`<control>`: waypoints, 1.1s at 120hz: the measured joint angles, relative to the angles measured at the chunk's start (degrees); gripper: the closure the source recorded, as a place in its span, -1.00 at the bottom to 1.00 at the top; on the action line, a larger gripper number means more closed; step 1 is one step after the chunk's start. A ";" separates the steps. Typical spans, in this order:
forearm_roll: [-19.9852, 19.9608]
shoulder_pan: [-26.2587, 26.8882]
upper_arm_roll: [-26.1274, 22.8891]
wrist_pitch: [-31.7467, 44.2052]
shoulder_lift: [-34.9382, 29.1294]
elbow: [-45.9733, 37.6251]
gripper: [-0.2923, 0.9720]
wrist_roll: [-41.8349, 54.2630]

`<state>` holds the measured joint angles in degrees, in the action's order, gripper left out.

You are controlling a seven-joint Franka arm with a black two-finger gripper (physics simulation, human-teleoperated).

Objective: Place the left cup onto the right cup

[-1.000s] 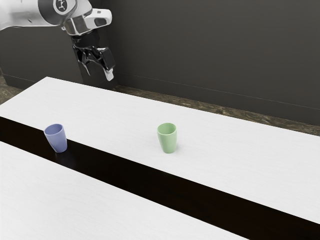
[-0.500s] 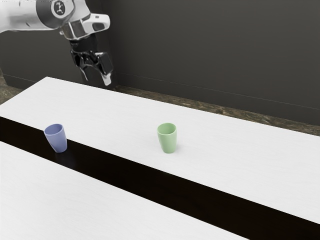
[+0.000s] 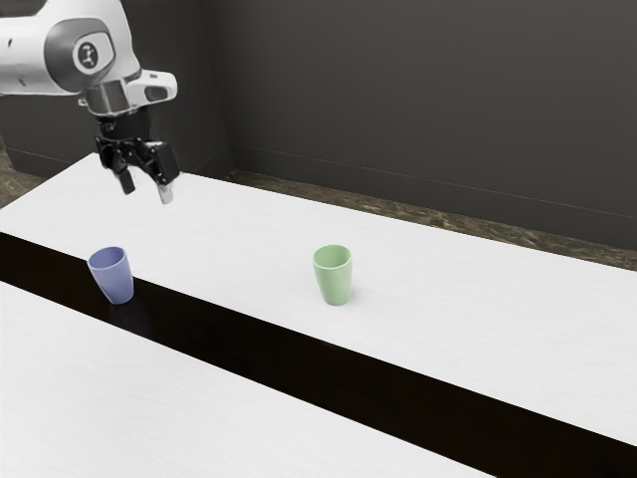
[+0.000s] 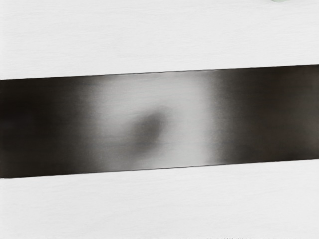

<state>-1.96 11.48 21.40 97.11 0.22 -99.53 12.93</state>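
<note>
— How many cups were on the desk [image 3: 149,418], starting from the front?

— Two. Nearest the camera lay one bare white stretch of the desk, then a single black strip [image 3: 299,363] crossing it at a slant, then a second white stretch beyond. The blue cup [image 3: 110,274] stood upright, mouth up, toward the exterior view's left, with its base on the black strip. A faint reflection showed on the dark surface just in front of it.

— And the other one?

— The green cup [image 3: 332,275] stood upright on the far white stretch, just beyond the strip and well apart from the blue one, toward the exterior view's right. Nothing was in or on either cup.

— Where was the claw?

— One claw [image 3: 146,188], on one white arm [image 3: 80,55]. It hung in the air above the black strip, to the right of the blue cup and higher, touching neither cup. Its two fingers [image 3: 165,191] pointed down and stood apart, with nothing between them.

— What lay under the hand?

— In the wrist view, the black strip [image 4: 50,124] ran between two white bands, with a pale sheen and one dark blot at its middle.

— Anything farther back?

— A strip of mottled floor [image 3: 448,221] behind the desk, then a dark wall [image 3: 428,90].
</note>
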 joint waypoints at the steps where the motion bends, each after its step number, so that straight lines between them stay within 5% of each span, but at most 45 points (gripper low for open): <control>1: 0.04 -0.08 0.06 0.08 0.02 -0.10 -0.54 0.00; 96: 0.82 -12.54 0.43 11.66 10.25 -2.54 -0.53 9.44; 132: -0.42 -13.59 0.40 15.53 14.55 -1.27 -0.17 12.11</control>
<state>-2.38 -2.11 21.80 112.64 14.78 -100.81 25.03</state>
